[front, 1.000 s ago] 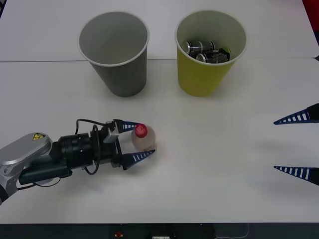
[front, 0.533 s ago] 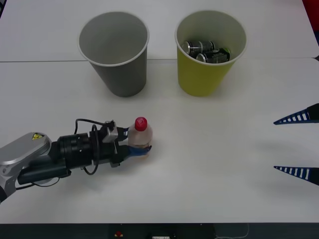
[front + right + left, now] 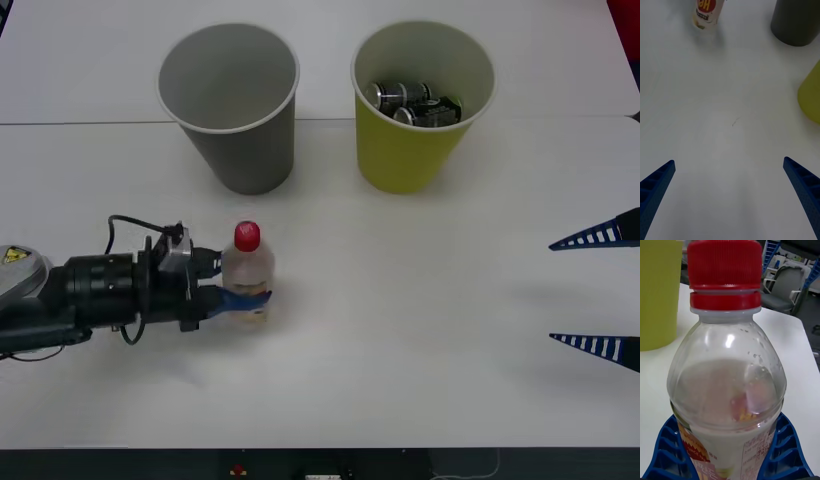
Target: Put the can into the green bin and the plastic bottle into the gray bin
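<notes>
The left pincer [image 3: 232,290] is clamped on the plastic bottle [image 3: 247,272] low on its body, around the labelled part, with the bottle upright just off the white bench [image 3: 420,330] in front of the gray bin [image 3: 231,105]; the left wrist view shows the blue fingers [image 3: 668,450] cupping both sides of its base. The risk lies in that low hold — the red cap and most of the bottle stand above the grip, so a quick lift or swing could tip it in the jaws or let the smooth plastic slide out. The gray bin is tall with a white rim; a bottle carried too low would likely strike the wall and shove or topple the bin. The green bin [image 3: 420,110], already holding cans, stands just beside the gray one, so a drifting release could land in the wrong bin. The right pincer [image 3: 597,290] waits spread apart at the bench's right edge — well clear.
</notes>
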Tool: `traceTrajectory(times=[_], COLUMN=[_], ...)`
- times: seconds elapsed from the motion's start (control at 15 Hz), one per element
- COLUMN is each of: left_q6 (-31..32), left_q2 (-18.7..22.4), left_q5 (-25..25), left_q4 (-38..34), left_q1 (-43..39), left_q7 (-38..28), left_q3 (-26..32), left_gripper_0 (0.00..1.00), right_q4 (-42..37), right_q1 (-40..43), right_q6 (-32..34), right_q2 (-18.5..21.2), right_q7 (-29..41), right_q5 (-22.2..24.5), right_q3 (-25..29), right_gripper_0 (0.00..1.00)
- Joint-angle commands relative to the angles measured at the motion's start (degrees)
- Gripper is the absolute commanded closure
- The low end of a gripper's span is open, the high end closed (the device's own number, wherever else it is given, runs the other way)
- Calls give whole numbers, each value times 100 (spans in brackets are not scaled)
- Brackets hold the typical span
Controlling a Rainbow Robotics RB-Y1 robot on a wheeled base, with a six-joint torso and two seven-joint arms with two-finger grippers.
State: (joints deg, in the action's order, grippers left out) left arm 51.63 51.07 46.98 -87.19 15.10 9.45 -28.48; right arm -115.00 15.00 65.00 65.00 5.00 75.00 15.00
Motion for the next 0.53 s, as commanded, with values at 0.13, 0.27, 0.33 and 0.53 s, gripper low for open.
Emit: traceTrajectory(times=[0.13, 0.27, 0.33, 0.53], left_q6=[-74, -250, -417, -566], left_q2=[219, 210, 210, 210], left_q5=[1191, 1788, 2157, 3168], left_q4=[-1291, -1959, -2399, -3181], left_q1=[-666, -903, -1027, -1088], left_q7=[-1973, -3116, -3775, -5507], left_q3=[1187, 1618, 1820, 2233], left_gripper_0=[100, 100, 100, 100], right_q4=[0, 0, 0, 0], right_q1=[0, 0, 0, 0], right_q6=[0, 0, 0, 0], right_q2=[0, 0, 0, 0], right_q7=[0, 0, 0, 0], right_q5=[0, 0, 0, 0], right_q3=[0, 0, 0, 0], right_gripper_0=[0, 0, 0, 0])
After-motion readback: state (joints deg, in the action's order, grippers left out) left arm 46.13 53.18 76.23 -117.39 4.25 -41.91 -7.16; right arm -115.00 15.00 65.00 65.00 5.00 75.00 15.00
